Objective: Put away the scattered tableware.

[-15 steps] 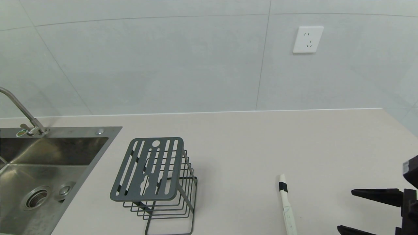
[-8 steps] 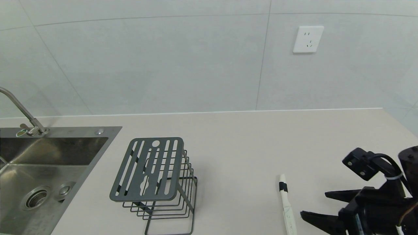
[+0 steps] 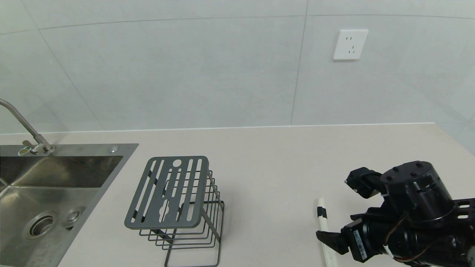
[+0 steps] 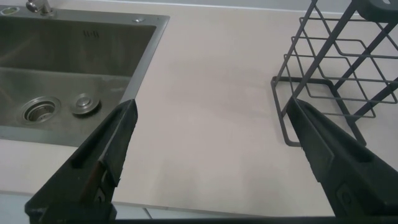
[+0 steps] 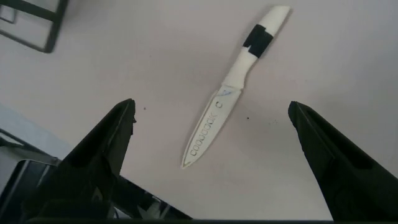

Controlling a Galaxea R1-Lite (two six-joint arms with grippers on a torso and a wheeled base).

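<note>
A white knife (image 3: 321, 218) with a black band on its handle lies flat on the beige counter at the front right. My right gripper (image 3: 334, 225) hangs open just right of and above it. In the right wrist view the knife (image 5: 234, 91) lies between the two spread fingertips (image 5: 124, 115), with the gripper (image 5: 211, 113) above it and apart from it. A dark grey wire rack (image 3: 174, 196) with a slotted top stands at the front centre. My left gripper (image 4: 211, 111) is open and holds nothing, over the counter between the sink (image 4: 149, 37) and the rack (image 4: 336, 81).
A steel sink (image 3: 122, 157) with a faucet (image 3: 22, 126) fills the left side. A tiled wall with a white outlet (image 3: 350, 44) closes the back. A corner of the rack (image 5: 31, 18) lies at the upper left of the right wrist view. Bare counter (image 3: 278, 167) stretches between rack and knife.
My right arm has swung in from the right edge toward the knife, its open gripper now reaching over the blade. Knife, rack and left gripper have not moved.
</note>
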